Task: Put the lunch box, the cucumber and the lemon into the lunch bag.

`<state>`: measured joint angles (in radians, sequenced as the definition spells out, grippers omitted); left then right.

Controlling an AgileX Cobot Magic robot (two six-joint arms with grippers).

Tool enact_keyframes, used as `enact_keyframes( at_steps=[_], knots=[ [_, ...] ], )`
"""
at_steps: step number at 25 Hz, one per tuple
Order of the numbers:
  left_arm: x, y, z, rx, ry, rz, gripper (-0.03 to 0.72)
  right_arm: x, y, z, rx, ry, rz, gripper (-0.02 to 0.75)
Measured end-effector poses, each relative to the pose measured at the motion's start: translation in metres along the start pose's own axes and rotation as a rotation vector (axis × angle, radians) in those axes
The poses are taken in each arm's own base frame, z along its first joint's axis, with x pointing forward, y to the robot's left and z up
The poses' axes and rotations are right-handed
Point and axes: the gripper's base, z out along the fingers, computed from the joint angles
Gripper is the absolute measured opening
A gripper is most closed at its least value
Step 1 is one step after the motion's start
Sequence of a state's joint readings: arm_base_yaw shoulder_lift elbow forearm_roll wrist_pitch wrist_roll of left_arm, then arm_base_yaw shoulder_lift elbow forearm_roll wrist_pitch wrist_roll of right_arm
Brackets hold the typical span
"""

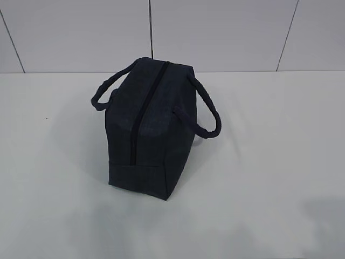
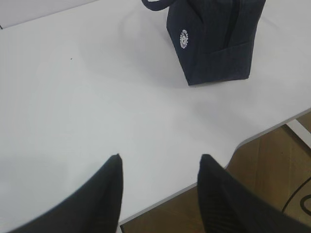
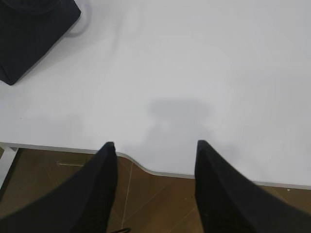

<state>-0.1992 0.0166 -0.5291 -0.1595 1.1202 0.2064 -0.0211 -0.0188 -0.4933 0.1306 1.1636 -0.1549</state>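
The dark navy lunch bag stands in the middle of the white table, its top zipper shut and both loop handles hanging to the sides. In the left wrist view the lunch bag is far ahead at top right, showing its round white logo. My left gripper hangs open over the table's front edge, nothing between its fingers. Only a corner of the lunch bag shows at top left in the right wrist view. My right gripper is open and empty at the front edge. The lunch box, cucumber and lemon are out of view.
The white table stretches round the bag on all sides. Its curved front edge runs under both grippers, with brown floor below. A pale panelled wall stands behind the table.
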Motion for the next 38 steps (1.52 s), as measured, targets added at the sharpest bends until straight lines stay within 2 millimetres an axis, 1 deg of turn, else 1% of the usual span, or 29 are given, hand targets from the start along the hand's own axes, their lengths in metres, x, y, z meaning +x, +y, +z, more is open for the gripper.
enact_keyframes(
  at_steps=[12, 15, 20, 28, 38],
  knots=[
    [0.0, 0.0, 0.0, 0.0, 0.0, 0.0, 0.358, -0.0002, 0.0, 0.0, -0.002, -0.002, 0.001, 0.389],
    [-0.0001, 0.0, 0.0001, -0.006, 0.0, -0.003, 0.347, 0.0, -0.0003, -0.0003, -0.025, -0.003, -0.014, 0.389],
    [-0.0006, -0.0005, 0.0011, -0.076, 0.004, -0.043, 0.326, 0.0003, -0.0008, -0.0007, -0.062, -0.004, -0.037, 0.389],
    [-0.0018, -0.0011, 0.0032, -0.212, 0.012, -0.119, 0.317, 0.0003, -0.0008, -0.0008, -0.065, -0.004, -0.038, 0.389],
    [-0.0019, -0.0011, 0.0033, -0.222, 0.012, -0.124, 0.284, 0.0003, -0.0008, -0.0008, -0.065, -0.004, -0.038, 0.389]
  ],
)
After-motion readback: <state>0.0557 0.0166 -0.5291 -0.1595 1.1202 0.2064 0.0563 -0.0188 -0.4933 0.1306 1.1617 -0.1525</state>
